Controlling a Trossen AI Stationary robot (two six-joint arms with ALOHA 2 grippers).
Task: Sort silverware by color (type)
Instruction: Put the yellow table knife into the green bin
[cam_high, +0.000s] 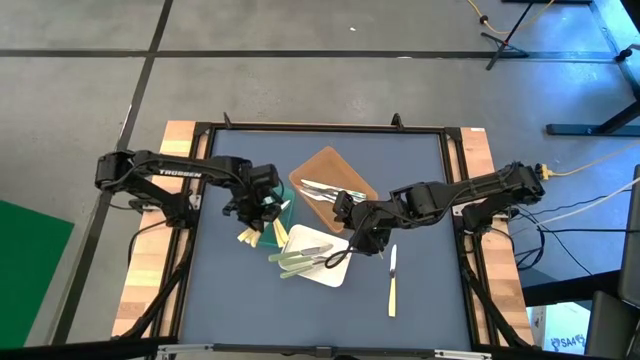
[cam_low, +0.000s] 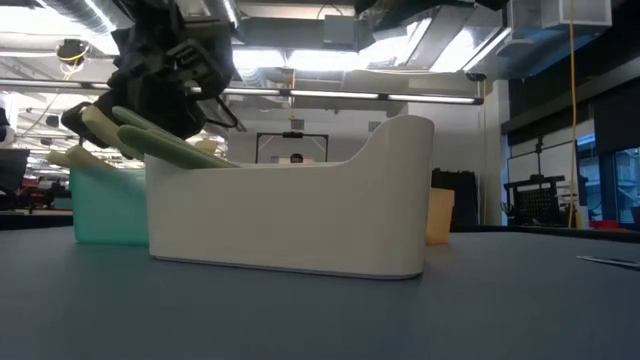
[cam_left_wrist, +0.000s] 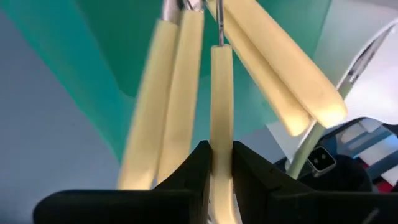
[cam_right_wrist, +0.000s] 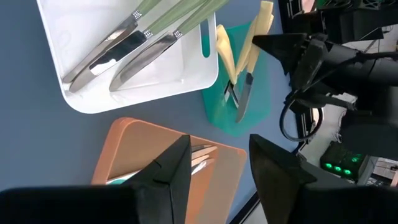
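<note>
Green tray (cam_high: 283, 212) holding yellow-handled pieces (cam_right_wrist: 231, 53), white tray (cam_high: 318, 257) green-handled ones (cam_high: 293, 263), brown tray (cam_high: 330, 170) silvery ones. Left hand (cam_left_wrist: 216, 163) clamped narrow on yellow-handled piece (cam_left_wrist: 221, 93). Right hand (cam_right_wrist: 219, 168) gaping empty above brown tray; yellow-handled knife (cam_high: 392, 283) on worktop (cam_high: 250, 310) at its five o'clock.

Three trays (cam_high: 322, 275), roughly five yellow-handled pieces (cam_left_wrist: 221, 106), three green-handled (cam_right_wrist: 180, 18), several silvery ones (cam_high: 322, 188).
</note>
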